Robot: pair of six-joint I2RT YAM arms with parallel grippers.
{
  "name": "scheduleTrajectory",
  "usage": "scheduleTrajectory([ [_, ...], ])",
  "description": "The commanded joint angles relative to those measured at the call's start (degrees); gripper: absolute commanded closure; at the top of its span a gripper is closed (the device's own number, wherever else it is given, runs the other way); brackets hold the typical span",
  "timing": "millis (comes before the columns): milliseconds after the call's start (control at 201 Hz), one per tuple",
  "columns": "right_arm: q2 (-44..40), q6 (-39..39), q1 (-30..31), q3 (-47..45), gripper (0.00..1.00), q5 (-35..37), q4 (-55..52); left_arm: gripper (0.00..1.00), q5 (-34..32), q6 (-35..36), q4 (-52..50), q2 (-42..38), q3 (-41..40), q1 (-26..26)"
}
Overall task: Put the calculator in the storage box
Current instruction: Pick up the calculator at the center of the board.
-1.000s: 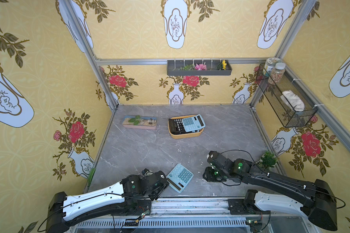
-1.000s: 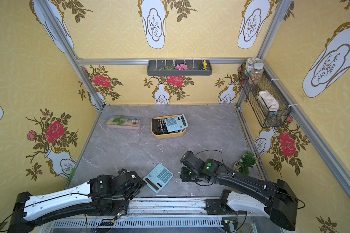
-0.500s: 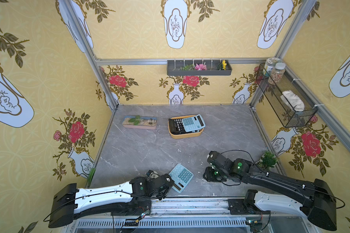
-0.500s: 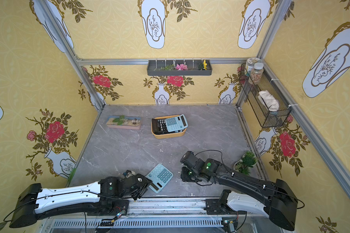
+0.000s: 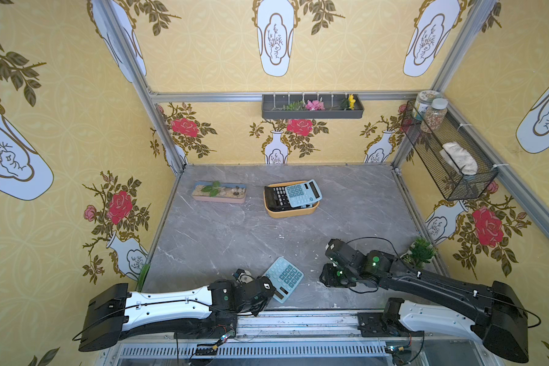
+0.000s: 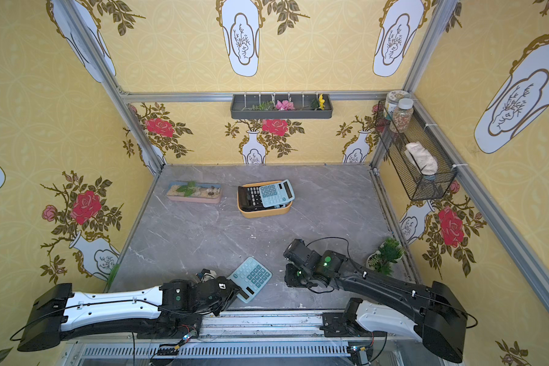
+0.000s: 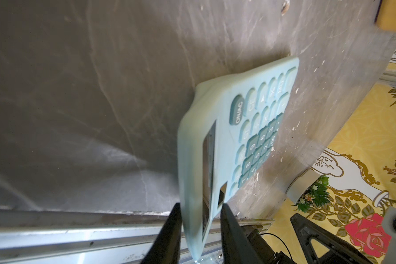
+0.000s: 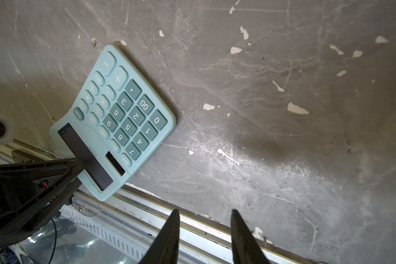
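A light blue calculator (image 5: 284, 275) (image 6: 251, 277) lies at the table's front edge, its display end just short of the metal rail. My left gripper (image 5: 274, 293) (image 7: 200, 210) is shut on that display end, with one finger on the display face (image 8: 87, 160) and the other under the back. The calculator (image 7: 249, 137) looks slightly tilted. The storage box (image 5: 292, 212) (image 6: 265, 214), a yellow-orange tub, stands at mid-back and holds a black calculator and another light blue one. My right gripper (image 5: 330, 279) (image 8: 204, 214) hangs open and empty to the right of the calculator (image 8: 124, 109).
A pink-and-blue planter tray (image 5: 219, 193) sits at the back left. A small potted plant (image 5: 420, 252) stands by the right wall. A dark wall tray (image 5: 313, 107) and a wire basket (image 5: 450, 152) hang above the table.
My left arm has stretched forward and to the right to the calculator's display end, and its jaws have narrowed onto it. The right arm has not moved.
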Motion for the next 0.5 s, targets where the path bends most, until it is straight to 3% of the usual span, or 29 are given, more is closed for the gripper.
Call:
scheduleTrajectory([
  [0, -0.1, 0.5, 0.1, -0.4, 0.61, -0.2, 1.6, 0.7, -0.6, -1.9, 0.8, 0.4, -0.8, -0.1],
  [498, -0.7, 0.9, 0.1, -1.3, 0.62, -0.2, 1.9, 0.83, -1.8, -2.3, 0.6, -1.2, -2.4, -0.4],
])
